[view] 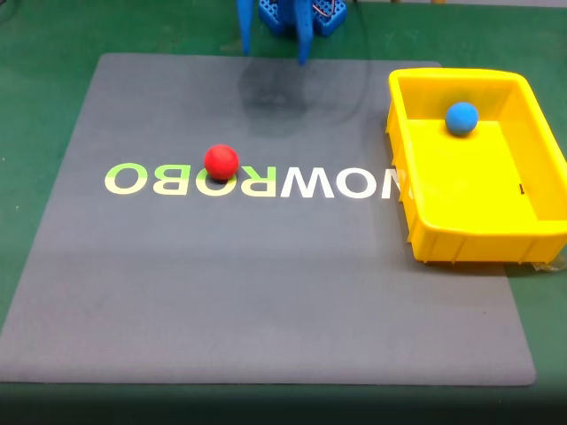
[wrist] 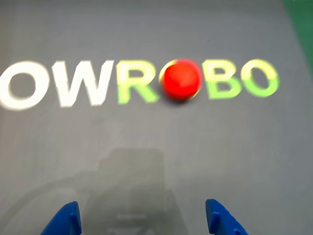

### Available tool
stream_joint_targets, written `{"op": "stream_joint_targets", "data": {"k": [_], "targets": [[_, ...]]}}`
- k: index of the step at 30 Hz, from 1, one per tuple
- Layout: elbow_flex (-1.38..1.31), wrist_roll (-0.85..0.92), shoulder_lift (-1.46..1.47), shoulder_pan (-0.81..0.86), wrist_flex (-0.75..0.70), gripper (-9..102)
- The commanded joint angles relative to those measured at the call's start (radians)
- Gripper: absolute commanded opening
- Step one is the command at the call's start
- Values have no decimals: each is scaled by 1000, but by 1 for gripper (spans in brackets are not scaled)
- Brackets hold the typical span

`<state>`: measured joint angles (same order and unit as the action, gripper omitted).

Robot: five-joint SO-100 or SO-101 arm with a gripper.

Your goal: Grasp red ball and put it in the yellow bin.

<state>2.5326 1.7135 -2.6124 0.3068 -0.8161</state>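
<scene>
My end effector [wrist: 144, 220] hangs wide and empty above the mat [view: 266, 292], well short of the red ball [view: 221, 162], which sits on the lettering left of the bin [view: 416, 221]. A blue ball [view: 462, 118] lies in the bin's far end. Descending off-centre, a finger could nudge the smooth ball away.

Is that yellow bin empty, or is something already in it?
Not empty. The yellow bin holds a blue ball near its far wall in the fixed view. The red ball lies outside, on the grey mat.
</scene>
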Motion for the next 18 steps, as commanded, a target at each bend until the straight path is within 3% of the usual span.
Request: {"op": "stream_joint_targets", "data": {"k": [1, 11, 18], "targets": [[-230, 12, 227, 46, 58, 29], [-422, 20, 686, 92, 261, 29], [-594, 12, 897, 97, 288, 29]]}}
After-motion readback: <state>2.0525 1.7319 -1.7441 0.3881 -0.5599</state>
